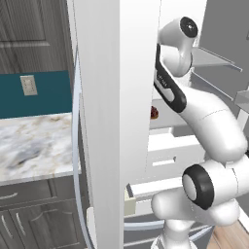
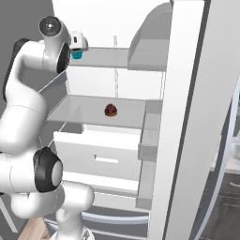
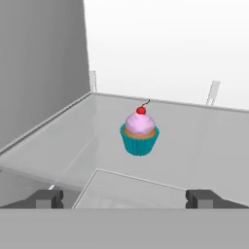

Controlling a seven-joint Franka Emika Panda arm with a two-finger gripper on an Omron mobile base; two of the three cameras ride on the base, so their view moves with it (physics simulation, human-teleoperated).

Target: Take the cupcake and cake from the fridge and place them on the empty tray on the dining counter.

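Observation:
The fridge (image 2: 187, 117) stands open with its white inside showing. On its upper glass shelf (image 3: 204, 131) stands the cupcake (image 3: 140, 133), with pink frosting, a red cherry and a teal wrapper. My gripper (image 3: 125, 198) is open and level with that shelf. The cupcake is a short way ahead of it, centred between the two wide-apart fingertips (image 3: 46, 198), with nothing held. From the right base the cupcake's teal wrapper (image 2: 78, 55) peeks out beside my hand. The dark brown cake (image 2: 111, 110) sits on the shelf below and also peeks past the door edge, cake (image 1: 154, 113). The tray and the dining counter are out of view.
The open left fridge door (image 1: 112, 121) rises close beside my arm. A white drawer (image 2: 101, 150) juts out under the cake's shelf. A marble wall counter (image 1: 34, 141) with dark cabinets lies to the left. The fridge's grey side wall (image 3: 44, 73) is left of the cupcake.

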